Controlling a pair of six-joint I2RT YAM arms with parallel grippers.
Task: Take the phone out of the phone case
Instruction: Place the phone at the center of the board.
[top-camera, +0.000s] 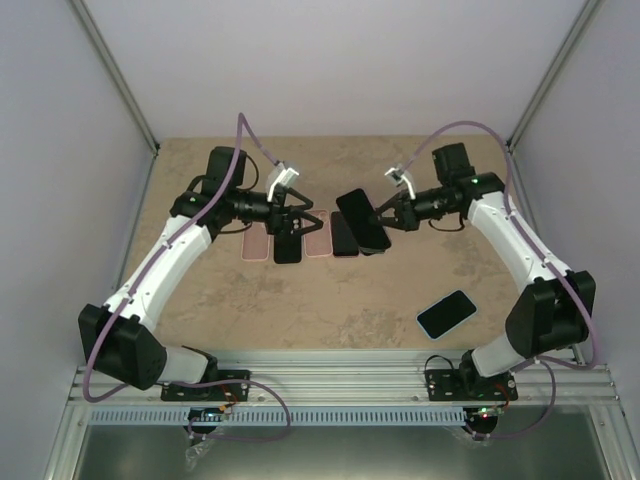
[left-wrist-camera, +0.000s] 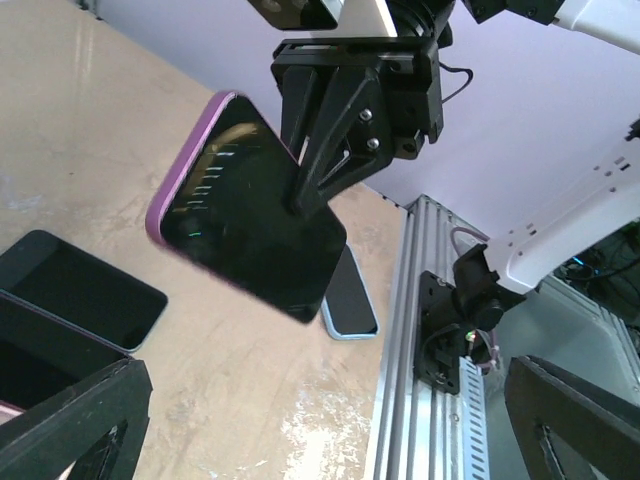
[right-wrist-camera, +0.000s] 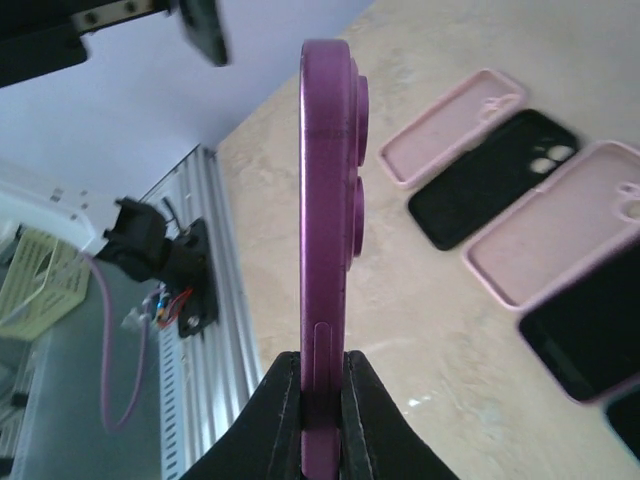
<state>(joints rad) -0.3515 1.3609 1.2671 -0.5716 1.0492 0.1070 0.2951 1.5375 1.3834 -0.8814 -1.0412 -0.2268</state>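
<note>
From above, the black case lies on the table in a row between two pink cases. The left gripper hangs right over the black case with its fingers spread apart and nothing between them. To the right of the black case, past the second pink case, the right gripper is clamped on one long side of the purple phone and holds it tilted in the air above the far end of the row. A blue-edged phone lies flat, well apart from the black case, toward the near right corner

The left wrist camera shows its own fingers wide apart at the bottom corners, holding nothing. Ahead of them the right gripper pinches the purple phone, dark screen facing this camera, purple rim along its upper left edge. I cannot tell whether that rim is a case or the phone's own body. The blue-edged phone lies on the table behind it

The right wrist camera sees the purple phone edge-on and upright, squeezed between the fingers of the right gripper, with its camera bumps facing the black case, which lies on the table between the pink cases
</note>
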